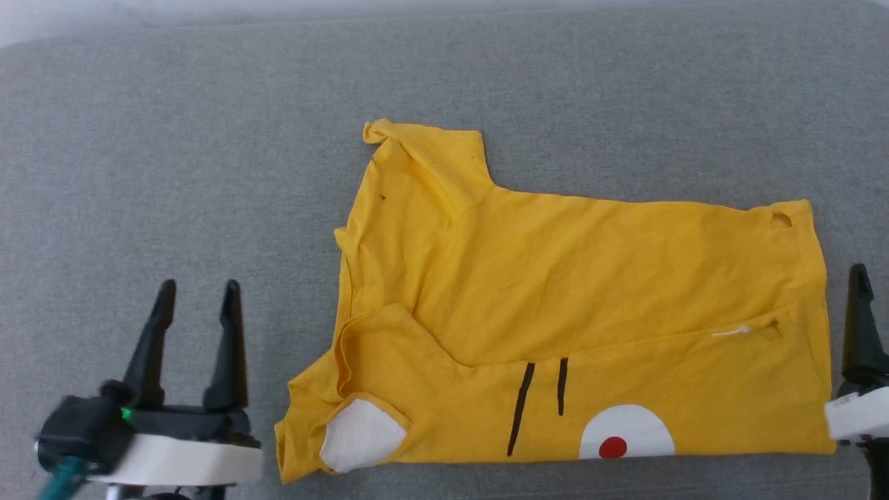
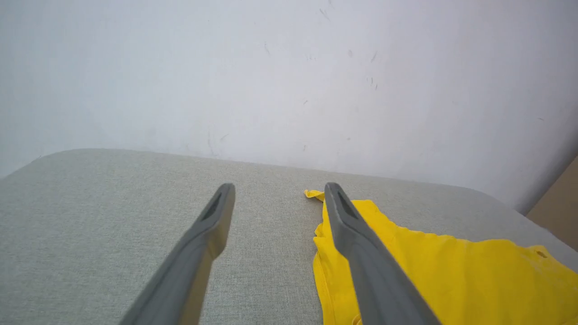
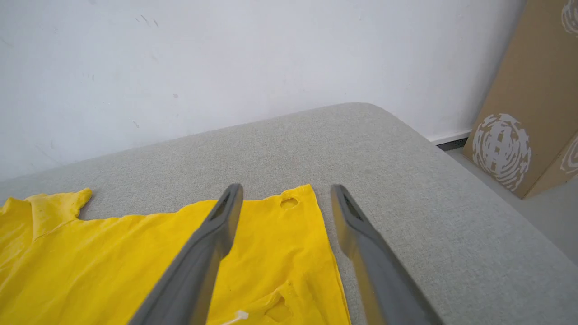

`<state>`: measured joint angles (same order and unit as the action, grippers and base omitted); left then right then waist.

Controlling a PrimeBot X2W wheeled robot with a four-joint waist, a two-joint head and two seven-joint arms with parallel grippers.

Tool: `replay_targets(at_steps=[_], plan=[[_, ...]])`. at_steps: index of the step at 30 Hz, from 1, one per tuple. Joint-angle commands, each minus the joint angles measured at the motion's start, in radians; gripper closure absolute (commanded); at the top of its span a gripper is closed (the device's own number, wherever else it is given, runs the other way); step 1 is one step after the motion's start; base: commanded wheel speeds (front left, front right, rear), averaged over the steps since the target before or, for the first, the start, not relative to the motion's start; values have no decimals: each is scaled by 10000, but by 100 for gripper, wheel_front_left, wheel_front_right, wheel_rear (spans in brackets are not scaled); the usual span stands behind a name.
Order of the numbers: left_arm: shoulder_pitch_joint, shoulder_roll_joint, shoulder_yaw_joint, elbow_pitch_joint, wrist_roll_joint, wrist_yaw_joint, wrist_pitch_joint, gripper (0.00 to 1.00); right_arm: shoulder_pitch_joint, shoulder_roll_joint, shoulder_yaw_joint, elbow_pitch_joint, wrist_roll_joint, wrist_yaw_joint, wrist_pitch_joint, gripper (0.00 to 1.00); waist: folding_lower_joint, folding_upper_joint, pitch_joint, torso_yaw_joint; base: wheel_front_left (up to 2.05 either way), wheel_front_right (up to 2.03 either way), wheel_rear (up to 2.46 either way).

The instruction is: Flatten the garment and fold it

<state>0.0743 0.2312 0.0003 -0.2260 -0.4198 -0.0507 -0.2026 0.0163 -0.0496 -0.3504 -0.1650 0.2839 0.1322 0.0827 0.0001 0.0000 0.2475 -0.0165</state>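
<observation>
The left claw [image 1: 199, 292] sits at eight o'clock in the head view. Its two dark fingers [image 1: 149, 347] are spread wide and point to twelve, with nothing between them. The right claw [image 3: 285, 189] stands at four o'clock at that view's edge, and its own wrist view shows both fingers parted and empty.

I had broad bare grey surface [image 1: 173, 153] to the left of the garment [image 1: 590, 278] and beyond it, room enough for a pincer to pass. My left pincer [image 1: 199, 286] stood with fingers spread over bare cloth, apart from the garment's left edge. The right pincer [image 3: 285, 188] gaped at the hem end, one finger over yellow fabric, the other over bare surface. A white wall [image 2: 271, 67] closed off the far edge, and a cardboard box [image 3: 533, 90] stood past the right corner.
</observation>
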Motion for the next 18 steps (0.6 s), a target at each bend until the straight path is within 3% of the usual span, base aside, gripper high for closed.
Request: replay_targets(at_steps=[1, 4, 8, 13, 18], plan=[[-155, -72, -151, 213, 617, 144, -306, 0, -76, -7, 122, 34, -247, -15, -378, 0, -1, 0, 13, -54, 0, 0, 0], [-287, -404, -447, 578, 1436, 349, -543, 0, -39, -7, 378, 275, -602, -15, -1014, 0, -1, 0, 11, -134, 0, 0, 0], [-569, -666, -440, 770, 1700, 334, -584, 0, 67, -7, 678, 616, -656, -15, -1424, 0, -1, 0, 78, -242, 0, 0, 0], [-1570, -322, -336, 812, 1605, 6, -322, 0, 48, -7, 803, 900, -626, -15, -1722, 0, -1, 0, 360, -380, 0, 0, 0], [-3482, 421, -629, 720, 1165, -437, 1553, 0, -194, -7, 892, 1076, -511, -15, -1880, 0, -1, 0, 901, -512, 0, 0, 0]])
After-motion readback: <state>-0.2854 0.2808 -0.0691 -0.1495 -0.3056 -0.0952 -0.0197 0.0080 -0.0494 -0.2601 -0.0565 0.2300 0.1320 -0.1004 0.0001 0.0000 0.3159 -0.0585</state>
